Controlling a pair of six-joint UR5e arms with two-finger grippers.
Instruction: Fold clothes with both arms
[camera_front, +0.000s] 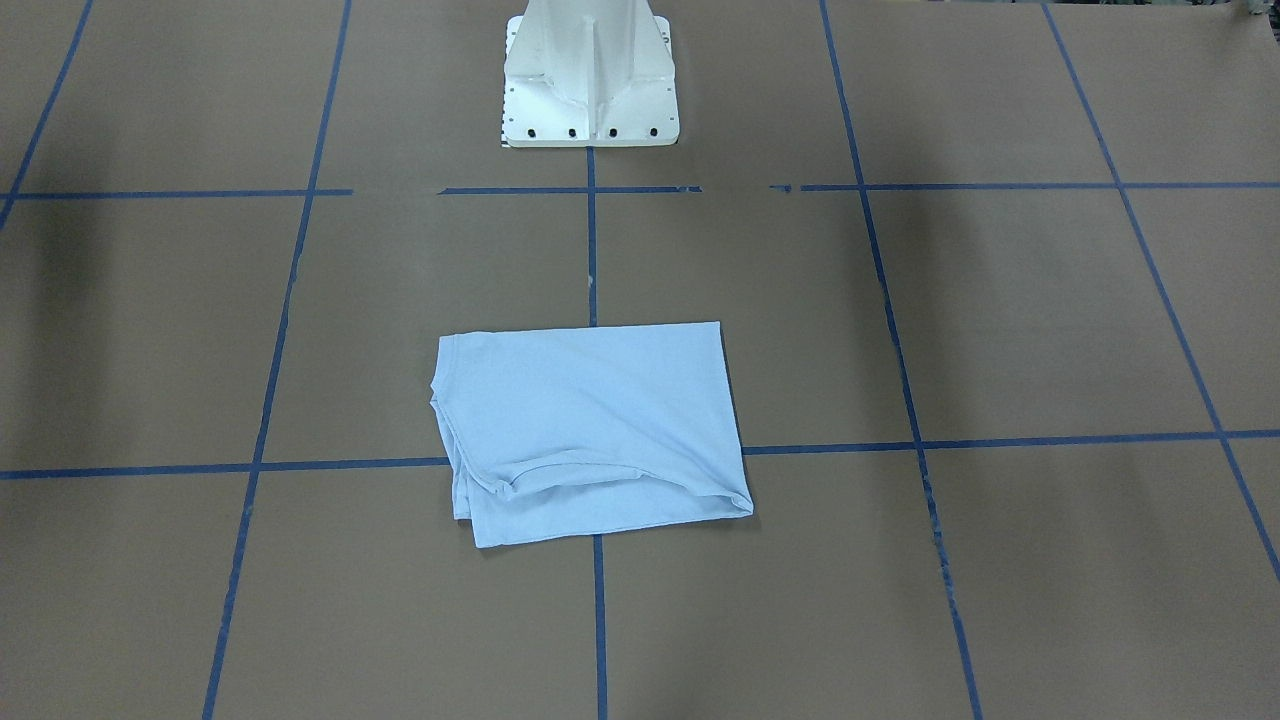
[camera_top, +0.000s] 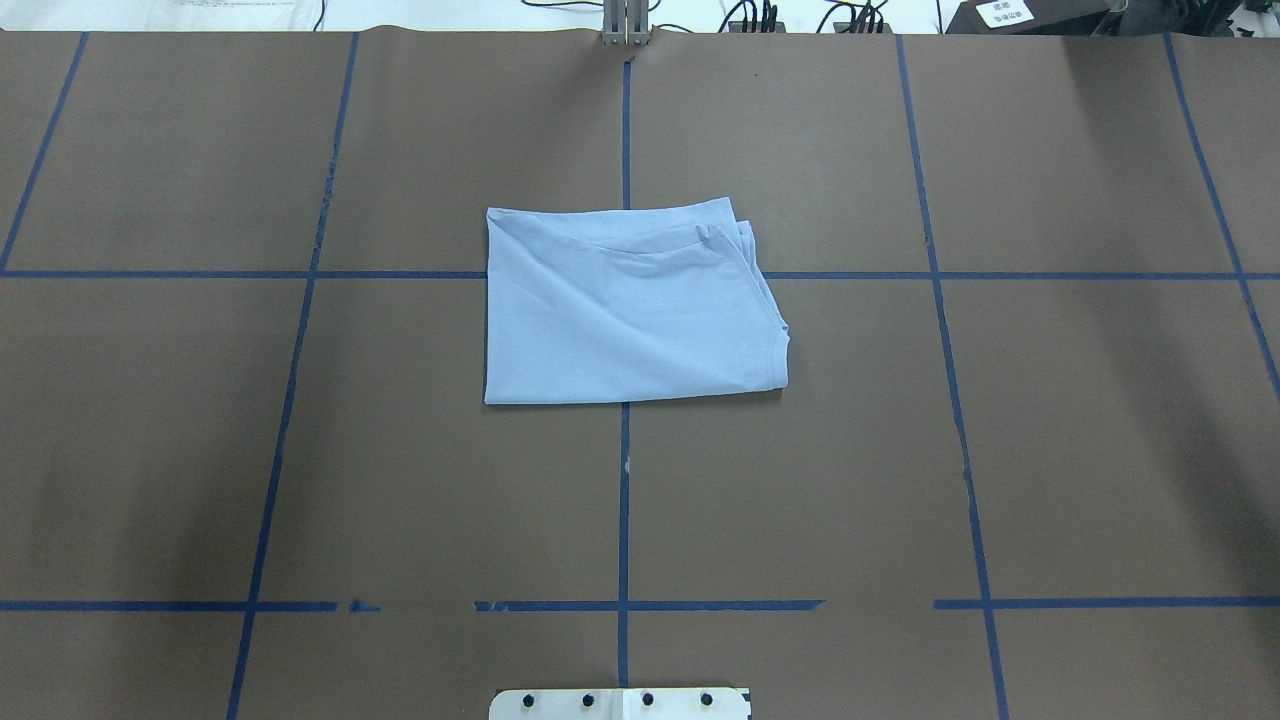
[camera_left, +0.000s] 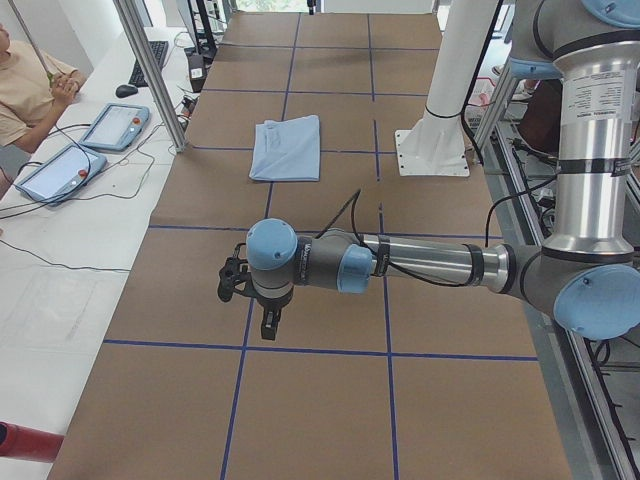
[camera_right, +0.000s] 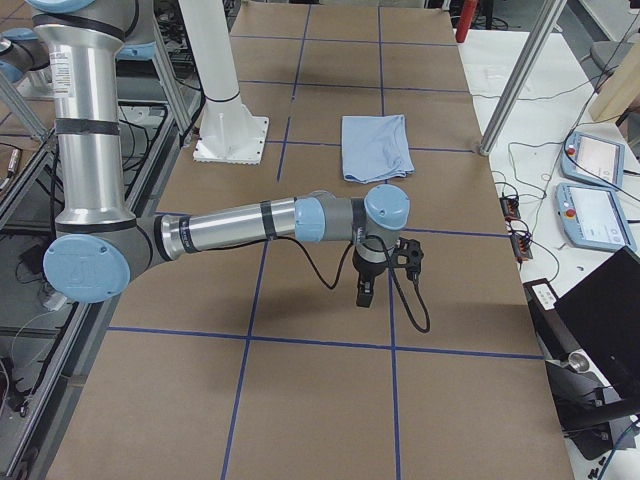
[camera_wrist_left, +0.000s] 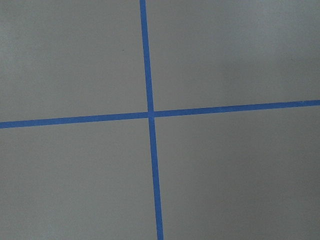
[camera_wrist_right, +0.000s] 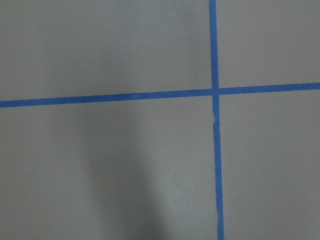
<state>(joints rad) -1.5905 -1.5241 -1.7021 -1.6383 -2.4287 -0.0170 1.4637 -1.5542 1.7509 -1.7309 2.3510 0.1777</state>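
The clothes are one light blue T-shirt (camera_top: 630, 305), folded into a rough rectangle and lying flat at the middle of the brown table (camera_top: 300, 450); the front-facing view also has the T-shirt (camera_front: 590, 430). No gripper touches it. My left arm stretches low over the table's left end, far from the T-shirt (camera_left: 287, 147), with its left gripper (camera_left: 268, 325) pointing down. My right gripper (camera_right: 365, 293) hangs the same way over the right end, away from the T-shirt (camera_right: 376, 147). Whether either gripper is open or shut I cannot tell. Both wrist views hold only table and blue tape.
The white pedestal base (camera_front: 590, 80) stands behind the shirt on the robot's side. Blue tape lines (camera_top: 624, 500) grid the table. A seated person (camera_left: 25, 80) and teach pendants (camera_left: 115, 125) are beyond the far edge, with a metal post (camera_left: 150, 70) at that edge.
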